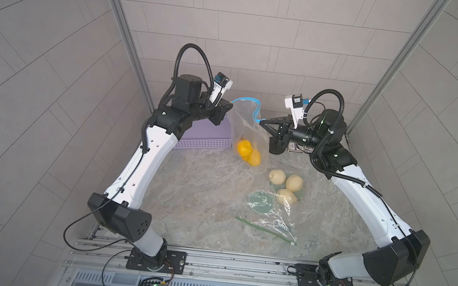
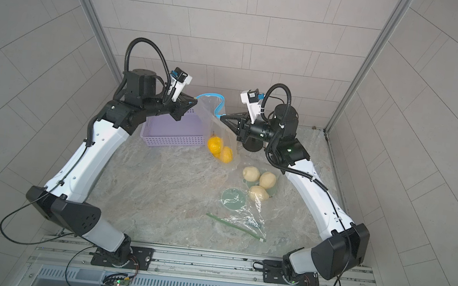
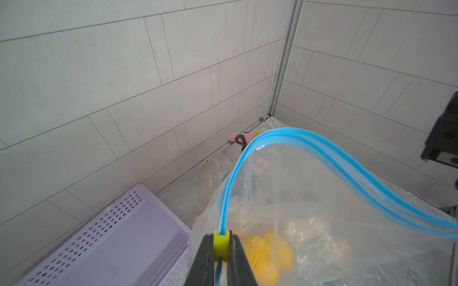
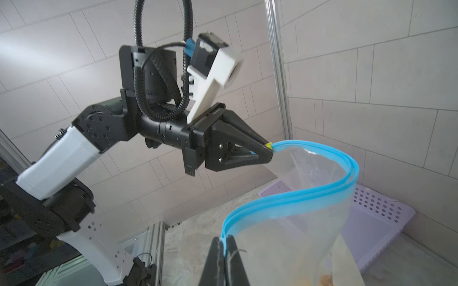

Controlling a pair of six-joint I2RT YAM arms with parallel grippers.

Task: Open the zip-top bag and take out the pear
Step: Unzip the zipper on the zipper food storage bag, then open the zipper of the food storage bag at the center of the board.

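The zip-top bag (image 1: 248,128) hangs in the air over the far middle of the table (image 1: 185,203), its lower end down by the surface. Yellow-orange fruit (image 1: 248,152) sits in the bottom of it. Its blue zip (image 3: 309,138) sags in an S-curve between my two grippers, the two strips running close together. I cannot tell whether they are sealed.

My left gripper (image 3: 220,237) is clamped narrow on the yellow-green slider (image 3: 220,245) at the left end of the zip. My right gripper (image 4: 224,241) is closed tight, pinching the zip's right end.

A purple basket (image 1: 204,141) stands just left of the bag. Nearer and to the right, a second bag (image 1: 277,219) with a green zip lies flat, with three pale fruits (image 1: 276,176) and a green disc (image 1: 261,202) at it.
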